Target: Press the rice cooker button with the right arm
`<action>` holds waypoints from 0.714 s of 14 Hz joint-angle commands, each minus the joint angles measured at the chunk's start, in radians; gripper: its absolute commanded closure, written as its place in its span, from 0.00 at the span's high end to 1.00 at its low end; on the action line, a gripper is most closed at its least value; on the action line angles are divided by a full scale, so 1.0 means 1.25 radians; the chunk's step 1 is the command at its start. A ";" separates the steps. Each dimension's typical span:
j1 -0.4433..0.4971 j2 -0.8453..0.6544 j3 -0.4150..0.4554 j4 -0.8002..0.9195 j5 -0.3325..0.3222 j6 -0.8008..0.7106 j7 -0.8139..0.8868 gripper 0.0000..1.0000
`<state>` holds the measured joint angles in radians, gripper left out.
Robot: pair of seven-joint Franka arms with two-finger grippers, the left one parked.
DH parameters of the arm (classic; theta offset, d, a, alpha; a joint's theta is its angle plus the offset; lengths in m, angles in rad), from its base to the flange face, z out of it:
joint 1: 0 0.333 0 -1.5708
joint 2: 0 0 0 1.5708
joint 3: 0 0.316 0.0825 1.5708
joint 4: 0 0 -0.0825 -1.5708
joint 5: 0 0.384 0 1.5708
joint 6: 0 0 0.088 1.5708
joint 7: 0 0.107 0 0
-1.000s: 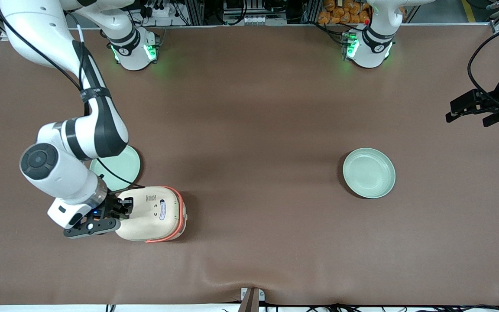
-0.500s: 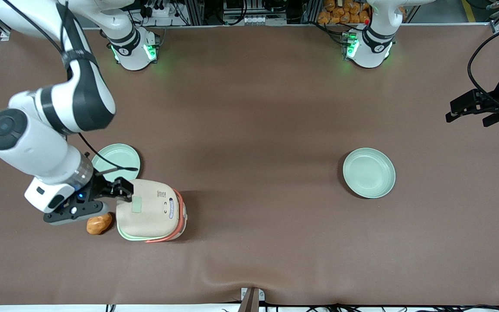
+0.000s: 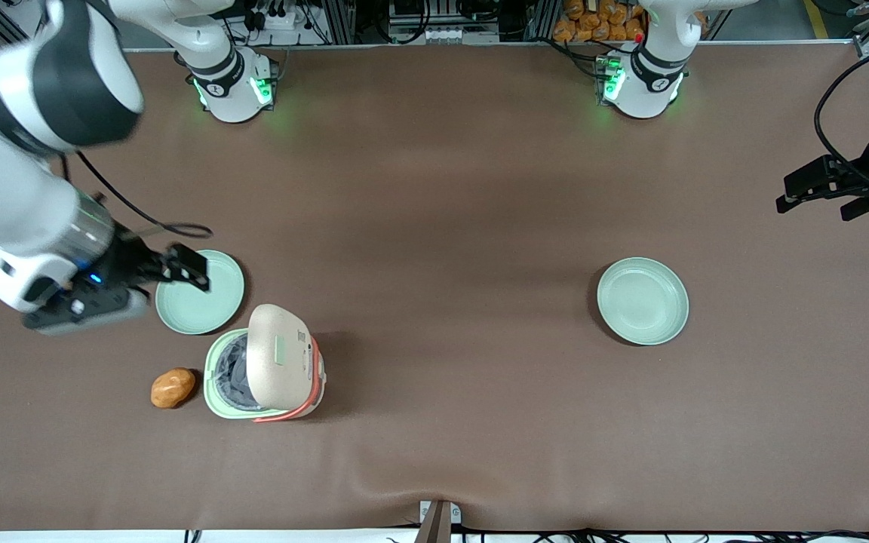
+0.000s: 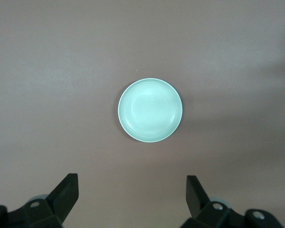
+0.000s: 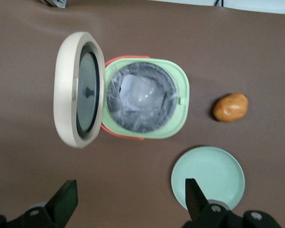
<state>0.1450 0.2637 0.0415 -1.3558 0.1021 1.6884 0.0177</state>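
End effector (image 3: 178,270) on the right arm (image 3: 19,136) has lifted away from the rice cooker (image 3: 265,369) and now hangs above the edge of the nearer of 2 pale-green plates (image 3: 201,294), its fingers spread wide and holding nothing, as the right wrist view confirms. A second ago it was down on the lid at the button; since then the lid (image 3: 280,354) has sprung up and stands almost upright on its hinge, showing the dark inner pot (image 5: 140,102) inside the mint-green rim. That suggests the press did its job and the task is essentially done, with only the arm's retreat left.

On the brown surface (image 3: 442,226) the cooker sits near the front camera, toward the working arm's end. The button (image 3: 281,349) shows as a pale patch on the raised lid. The second plate (image 3: 642,300) lies toward the parked arm's end. Just beside the cooker rests a small orange-brown potato-like lump (image 3: 173,387).
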 commanded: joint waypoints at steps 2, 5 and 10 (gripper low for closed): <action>-0.075 -0.099 0.007 -0.041 0.009 -0.116 -0.002 1.00; -0.088 -0.127 -0.013 -0.041 -0.014 -0.175 -0.004 1.00; -0.088 -0.155 -0.052 -0.042 -0.060 -0.253 -0.006 1.00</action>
<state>0.0396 0.1079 -0.0097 -1.3746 0.0431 1.3982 0.0132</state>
